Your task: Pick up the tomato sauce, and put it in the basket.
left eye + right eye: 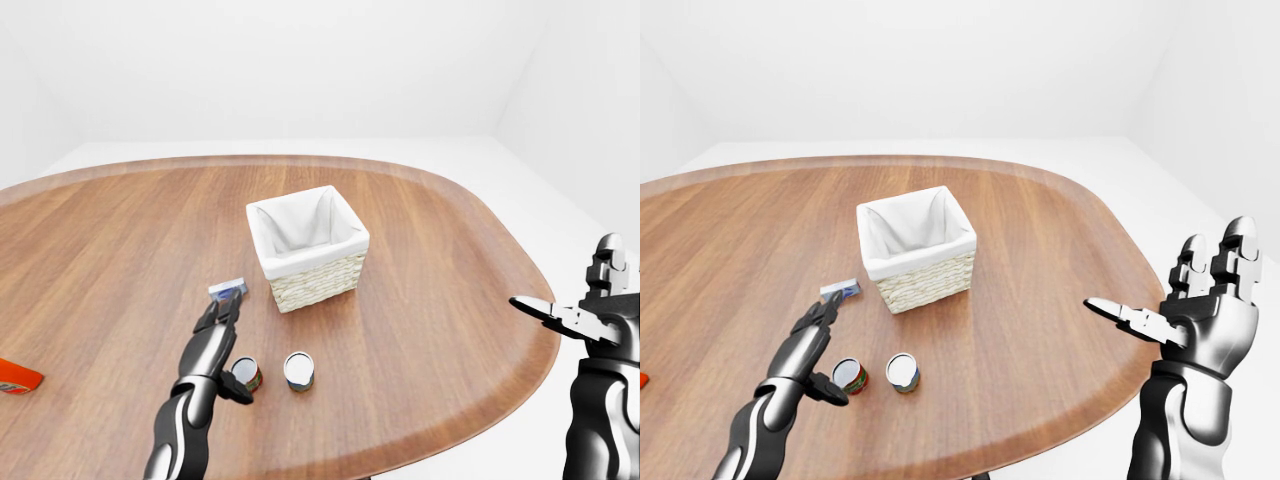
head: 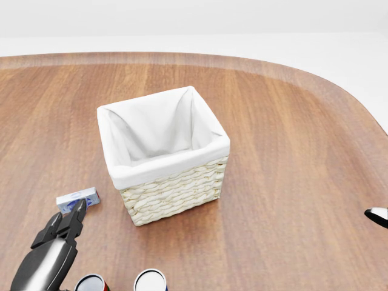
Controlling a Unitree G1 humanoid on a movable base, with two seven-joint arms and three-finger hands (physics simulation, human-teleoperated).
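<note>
The tomato sauce can, with a red label, stands upright on the wooden table, below and left of the basket in the left-eye view. My left hand is open right beside it. The fingers stretch toward a small blue-and-white box, and the thumb lies just under the can. The wicker basket has a white liner and nothing inside. My right hand hangs open off the table's right edge, holding nothing.
A second can with a dark label stands just right of the red one. An orange-red packet lies at the far left edge of the left-eye view. The table's curved rim runs close along the bottom right.
</note>
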